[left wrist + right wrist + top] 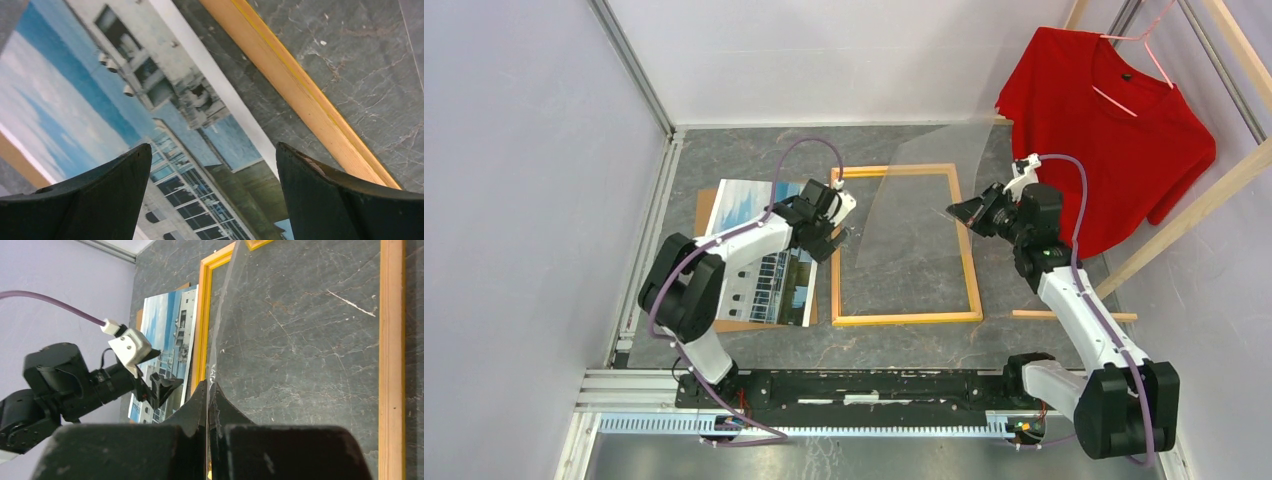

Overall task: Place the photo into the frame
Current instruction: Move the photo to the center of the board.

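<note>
**Mia:** Top view first. Where is the photo (742,205)?

**Ben:** It lies flat on the left side of the table (904,350), picture side up. You can see blue sky and white buildings. It sits on a brown board (705,212) that sticks out at its edges. The left arm reaches across its middle.

**Mia:** And the frame (909,319)?

**Ben:** It lies flat in the middle of the table, just beside the photo. It looks like light wood, with a bit of yellow along the edge. The photo is not in it.

**Mia:** What is the left gripper (836,232) doing?

**Ben:** Its two fingers are spread wide with nothing between them. It hangs over the right edge of the photo, close to the left bar of the frame.

**Mia:** And the right gripper (954,212)?

**Ben:** It is pinched tight on the edge of a clear sheet (914,200). The sheet is tilted up over the frame, and you can see the table through it. I cannot tell if its low corner touches anything.

**Mia:** Anything else?

**Ben:** A red shirt (1114,130) hangs at the far right.
</note>
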{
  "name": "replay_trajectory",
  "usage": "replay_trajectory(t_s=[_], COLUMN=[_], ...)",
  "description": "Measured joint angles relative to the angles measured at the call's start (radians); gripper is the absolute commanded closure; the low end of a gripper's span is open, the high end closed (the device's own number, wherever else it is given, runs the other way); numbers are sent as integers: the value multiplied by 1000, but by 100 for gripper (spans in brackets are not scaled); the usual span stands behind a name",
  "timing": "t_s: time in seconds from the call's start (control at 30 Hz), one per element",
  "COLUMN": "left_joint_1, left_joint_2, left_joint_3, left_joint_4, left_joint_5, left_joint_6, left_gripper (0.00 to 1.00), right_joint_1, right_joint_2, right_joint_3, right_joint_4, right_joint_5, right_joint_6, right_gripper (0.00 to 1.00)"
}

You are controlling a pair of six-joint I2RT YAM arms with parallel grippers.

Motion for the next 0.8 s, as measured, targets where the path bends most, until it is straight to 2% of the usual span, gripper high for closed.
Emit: replay_trajectory(t_s=[0.17,0.37,0.53,0.8], left_joint_1=[-22,-28,-30,46], left_joint_2=[59,56,22,-33], left_joint_3=[-59,-89,-173,-275], left_joint_4=[39,136,254,336], left_joint_5=[-6,-66,-150,-251], left_joint_6=[-6,-3,42,147], left_gripper=[0,0,0,0], right_joint_1=[-18,-22,-23,-23], right_joint_2=[0,0,0,0], right_joint_3=[-1,-1,-1,-5], right_joint_4=[-29,-40,-39,-32], right_joint_5=[-7,-15,-30,-52], right_joint_6=[-9,-13,-11,-8], right_gripper=[100,100,100,100])
